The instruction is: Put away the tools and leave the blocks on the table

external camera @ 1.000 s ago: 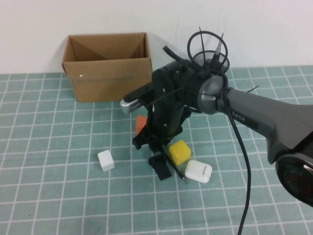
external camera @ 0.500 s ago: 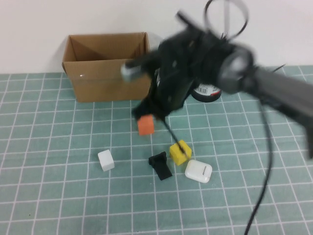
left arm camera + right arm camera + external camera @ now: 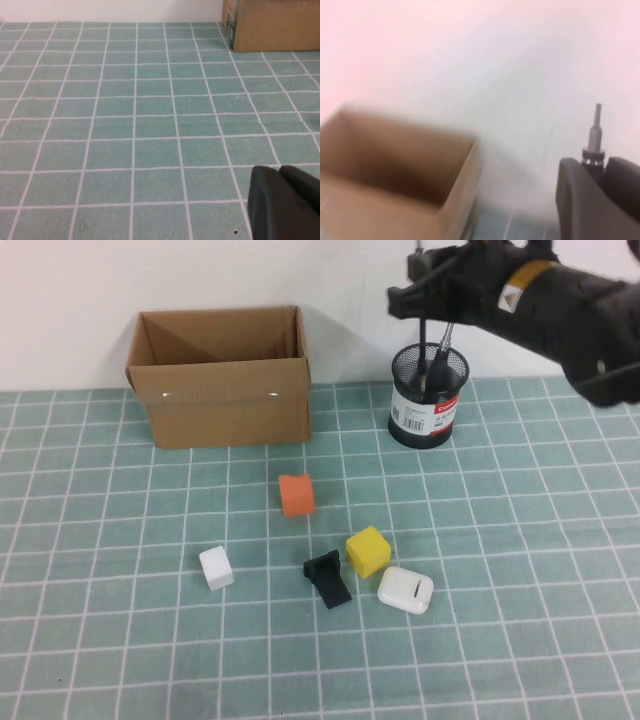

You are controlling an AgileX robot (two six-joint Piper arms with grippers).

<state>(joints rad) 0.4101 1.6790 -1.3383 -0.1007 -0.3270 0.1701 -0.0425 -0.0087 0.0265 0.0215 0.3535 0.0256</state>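
right gripper (image 3: 425,280) | far right, above mesh cup (image 3: 428,395) | we pinch pen-like tool (image 3: 594,135) for dropping in | left gripper (image 3: 285,202) pressed together, parked

The right gripper (image 3: 600,172) fills the lower corner nearest the camera, its two dark fingers (image 3: 572,192) pressed together around a thin tool (image 3: 595,135). The tool stands upright between them: a slim grey metal shaft with a squared tip rises above a ringed collar that sits just at the fingertips. Whatever lies below the collar is hidden by the fingers. Behind it is a plain pale wall (image 3: 470,55). On the opposite side of the picture an open brown cardboard box (image 3: 395,175) shows blurred, its dark inside visible past the near rim. A strip of green table (image 3: 520,227) shows beside the box.
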